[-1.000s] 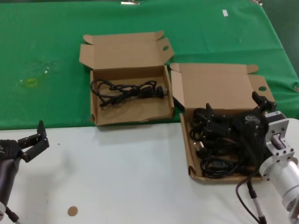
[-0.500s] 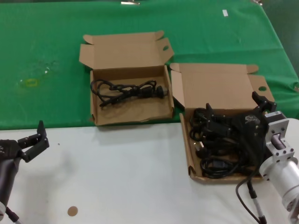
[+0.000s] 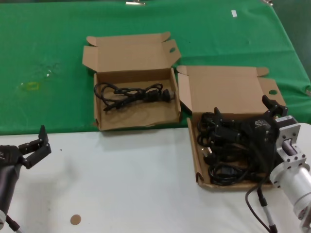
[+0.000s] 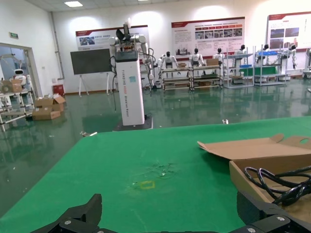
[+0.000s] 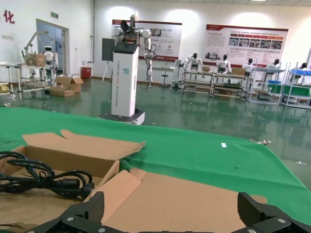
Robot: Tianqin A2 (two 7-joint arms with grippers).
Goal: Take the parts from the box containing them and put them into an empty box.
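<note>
Two open boxes lie on the table, both with lids folded back. The right box (image 3: 228,97), right of centre in the head view, has a round hole in its side flap and is packed with black cables (image 3: 226,150). The left box (image 3: 131,63), upper centre, has an oval hole in its corner flap and contains one coiled cable (image 3: 133,94). The two boxes sit just beside each other, the left box's right wall near the right box's left lid flap.

The right hand (image 3: 245,119) is over the right box's tray, its fingers spread wide above the cables; no cable is gripped. The right arm's body hides the tray's right edge.

The left hand (image 3: 34,145) is at lower left over the white table surface, fingers open, holding nothing, well apart from both boxes.

A green cloth (image 3: 48,39) covers the table's far part. A small brown disc (image 3: 75,219) lies on the white surface at the bottom left.
</note>
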